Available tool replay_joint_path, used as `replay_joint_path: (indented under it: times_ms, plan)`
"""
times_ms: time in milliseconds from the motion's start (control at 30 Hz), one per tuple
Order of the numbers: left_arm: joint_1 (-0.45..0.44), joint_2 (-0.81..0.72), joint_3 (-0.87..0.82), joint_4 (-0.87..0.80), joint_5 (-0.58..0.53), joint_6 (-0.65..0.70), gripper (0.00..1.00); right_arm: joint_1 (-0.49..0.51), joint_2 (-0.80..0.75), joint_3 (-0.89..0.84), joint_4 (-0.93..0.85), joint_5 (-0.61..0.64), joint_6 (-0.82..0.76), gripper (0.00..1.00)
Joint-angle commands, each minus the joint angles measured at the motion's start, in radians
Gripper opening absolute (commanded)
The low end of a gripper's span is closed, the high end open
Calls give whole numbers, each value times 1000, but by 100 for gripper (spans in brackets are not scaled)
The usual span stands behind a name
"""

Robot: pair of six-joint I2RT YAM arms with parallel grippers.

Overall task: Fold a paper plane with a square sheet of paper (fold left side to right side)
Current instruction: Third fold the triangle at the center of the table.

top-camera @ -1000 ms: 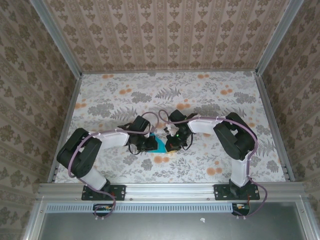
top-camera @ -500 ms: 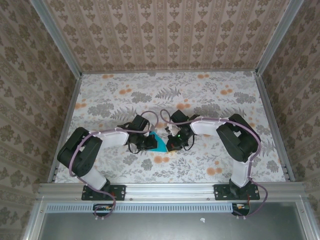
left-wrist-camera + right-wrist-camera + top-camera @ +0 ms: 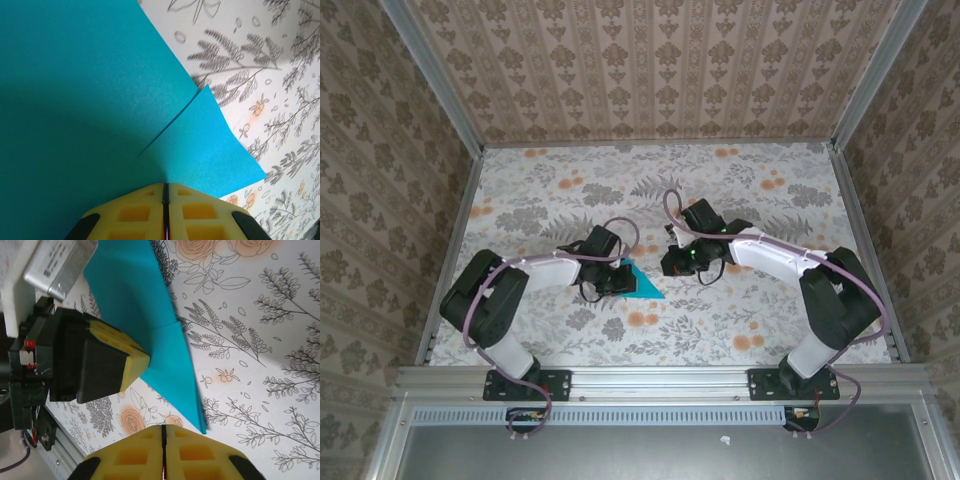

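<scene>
Here, left pincer (image 3: 165, 190) clamped on folded cyan paper (image 3: 100, 100), right pincer (image 3: 163, 431) closed, empty, near its tip.

Left claw (image 3: 165, 186), right claw (image 3: 162, 428) closed

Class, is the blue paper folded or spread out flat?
Folded: the blue paper shows one flap overlapping another layer; from above it looks pointed, not square.

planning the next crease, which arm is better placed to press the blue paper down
Probably left. The left hand is shut on the blue paper at its fold, so it could press or pull from there. The right hand is shut on nothing, beside the paper without touching it.
</scene>
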Motion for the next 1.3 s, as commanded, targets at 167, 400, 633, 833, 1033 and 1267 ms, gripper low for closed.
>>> replay_joint_path:
  times_ms: [167,400,633,833,1033,1267]
  plan:
    - [-16,112,70,-40,-68,47,9,17,107,-28,65,-69,121,4]
    - [-33,130,104,-63,-74,59,9,18,206,24,80,-61,165,2]
    - [-33,122,105,-70,-78,63,9,16,226,45,82,-45,177,1]
    - [-34,118,113,-75,-73,65,9,16,254,64,21,-32,156,1]
    - [-37,96,157,-79,-54,71,11,16,271,78,-106,24,131,0]
    - [-74,63,219,-106,-30,87,12,16,308,74,-137,62,136,0]
